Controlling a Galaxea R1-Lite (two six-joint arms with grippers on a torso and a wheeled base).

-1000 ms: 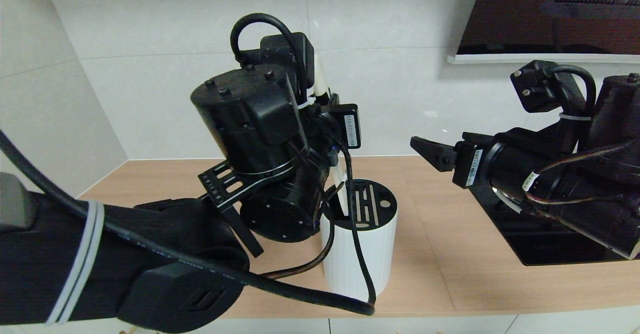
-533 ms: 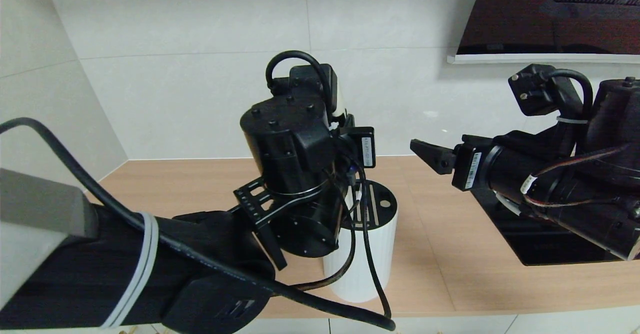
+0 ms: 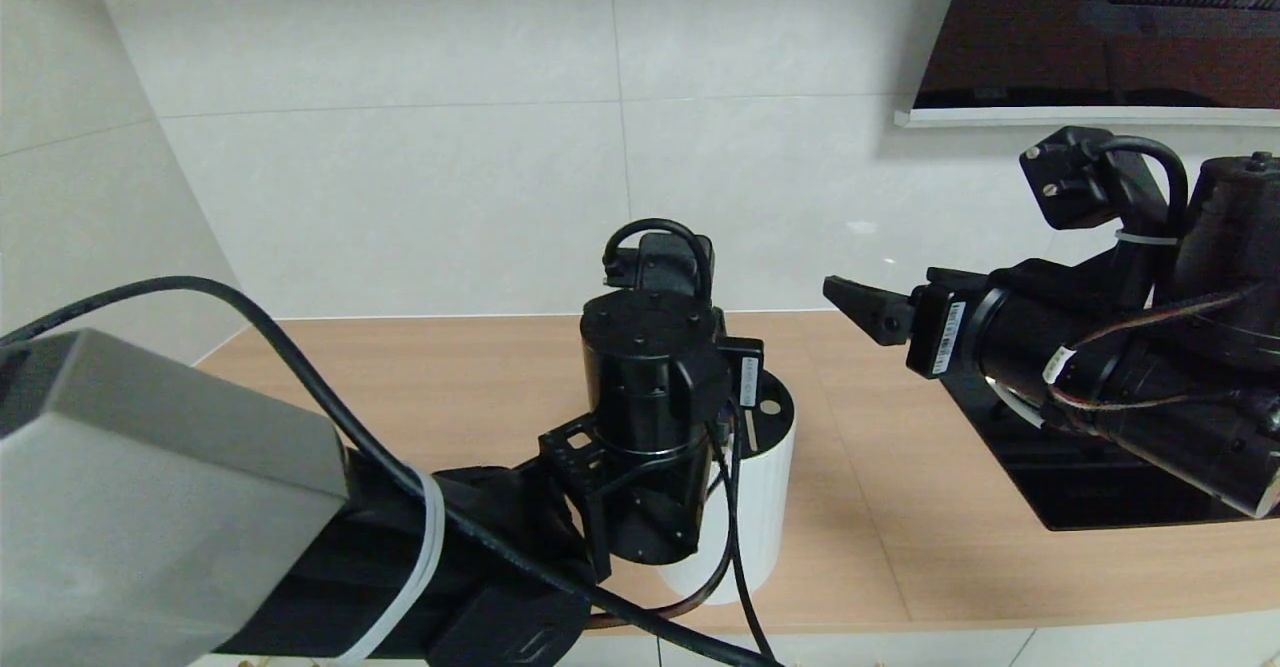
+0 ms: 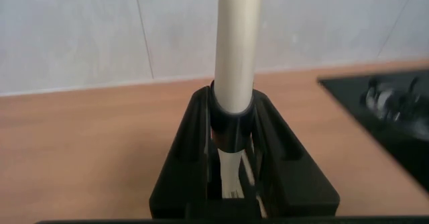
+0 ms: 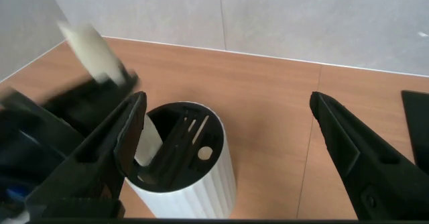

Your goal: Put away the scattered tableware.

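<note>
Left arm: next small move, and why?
Probably open the left gripper: it is shut on the cream-handled utensil, whose lower end, in the right wrist view, already sits in the opening of the white utensil holder.

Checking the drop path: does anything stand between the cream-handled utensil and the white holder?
Nothing visible does. The utensil, clamped by the left gripper, has its lower end inside the holder; the right gripper is aside.

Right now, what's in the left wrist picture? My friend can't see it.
A black pincer grips a cream handle. Behind it lie a wooden counter, a pale tiled wall and a black cooktop.
</note>
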